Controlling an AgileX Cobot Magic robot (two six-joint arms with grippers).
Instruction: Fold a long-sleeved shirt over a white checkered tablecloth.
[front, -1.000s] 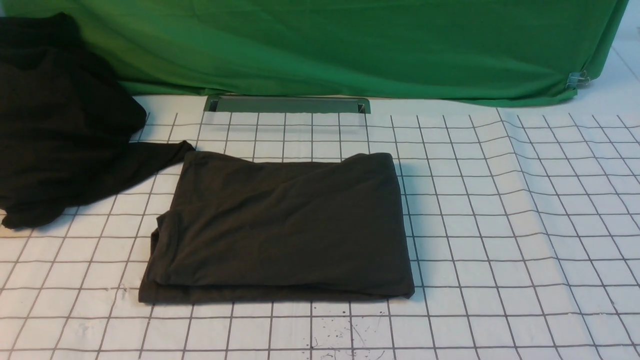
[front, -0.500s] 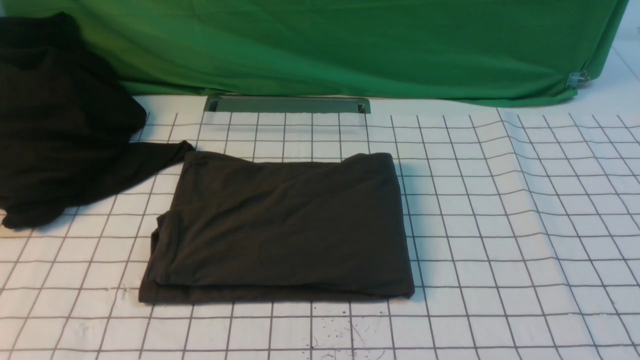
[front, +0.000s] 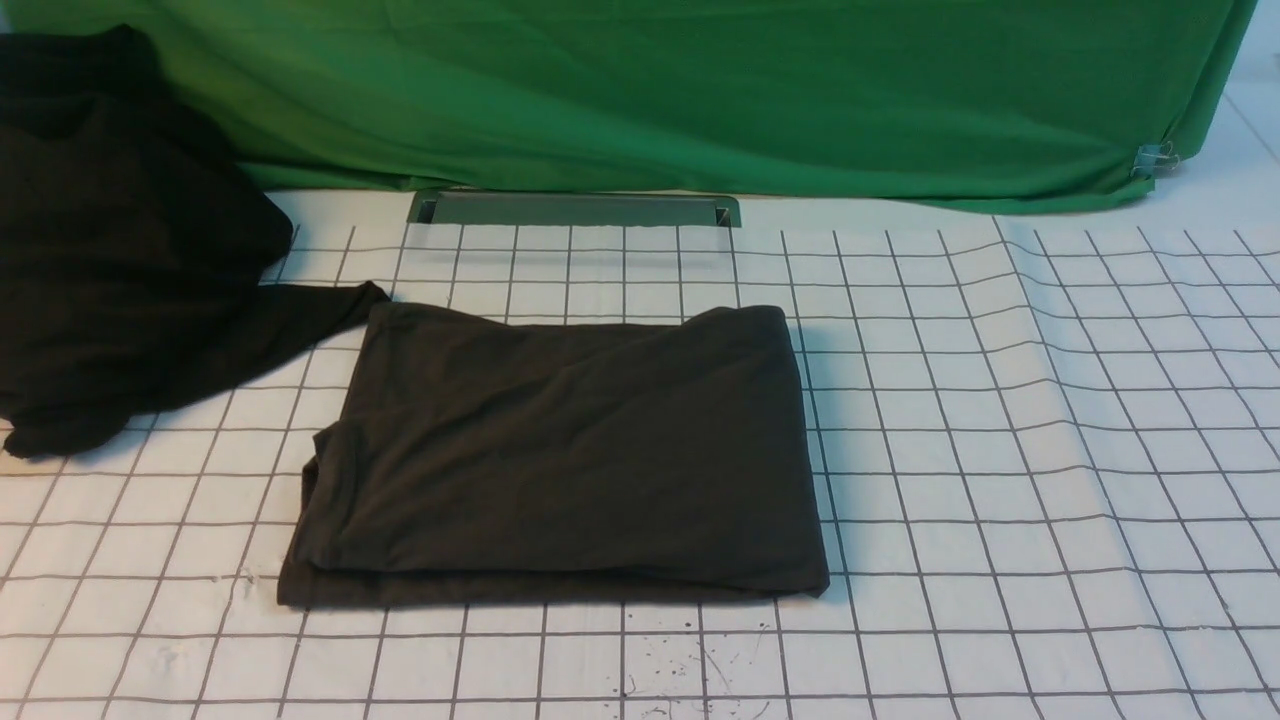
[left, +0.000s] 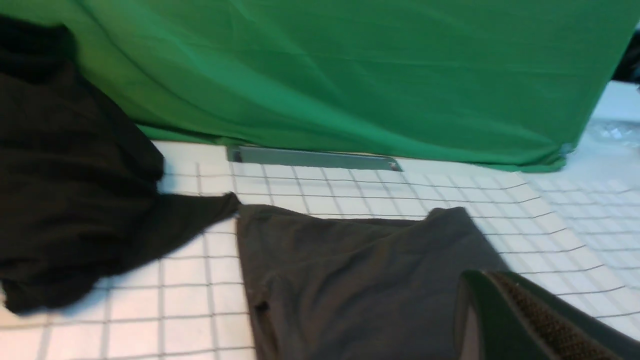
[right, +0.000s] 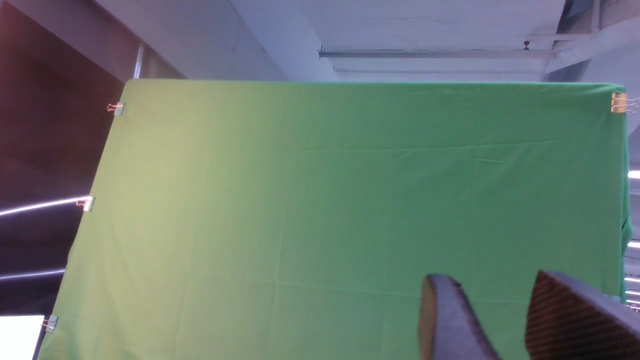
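The long-sleeved shirt (front: 565, 455) lies folded into a flat dark brown rectangle in the middle of the white checkered tablecloth (front: 1000, 450); no print shows. In the left wrist view the shirt (left: 350, 280) lies below my left gripper (left: 492, 280), whose fingers are pressed together with nothing between them. My right gripper (right: 492, 287) points up at the green backdrop, its two fingers apart with an empty gap. Neither arm shows in the front view.
A shapeless black cloth heap (front: 110, 250) sits at the far left, one flap reaching the shirt's back left corner. The green backdrop cloth (front: 700, 90) hangs along the back, with a grey slot (front: 575, 208) at its foot.
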